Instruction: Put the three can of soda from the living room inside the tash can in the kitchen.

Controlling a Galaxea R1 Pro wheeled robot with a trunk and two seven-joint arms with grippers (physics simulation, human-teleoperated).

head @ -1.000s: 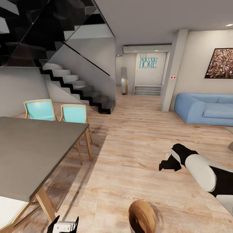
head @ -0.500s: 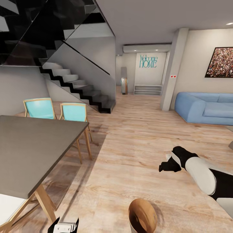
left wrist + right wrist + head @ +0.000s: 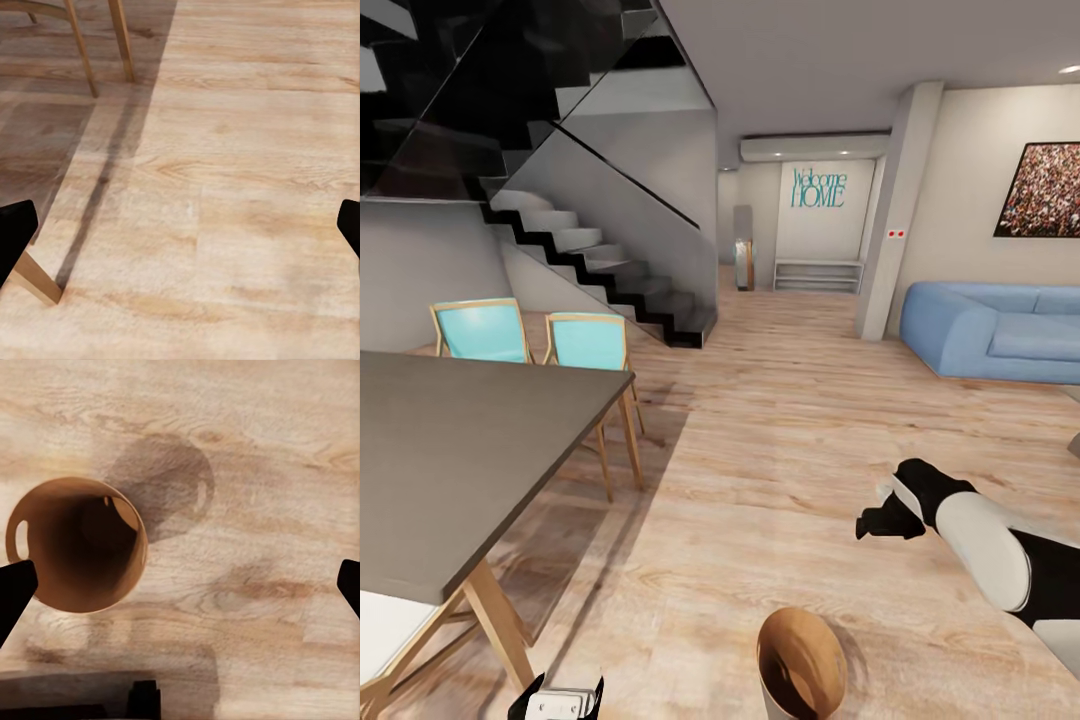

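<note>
Tash can (image 3: 800, 665) stands on the plank floor (image 3: 760, 480) just ahead of the base; brown interior looks empty in the right wrist view (image 3: 75, 544). No cans in sight. Right gripper (image 3: 888, 520) hangs over the floor beyond the bin, fingers spread, holding nothing. Left gripper (image 3: 557, 700) also spread, empty, beside the table (image 3: 460, 450) leg. Risk: driving forward could knock the bin over; a swinging left arm could catch the table leg.

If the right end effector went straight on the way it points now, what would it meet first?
Probably the bare wood floor. The right end effector points down at the planks, fingers spread wide and empty, with the trash can off toward one finger. Depth is unclear, so the can's rim might be grazed.
</note>
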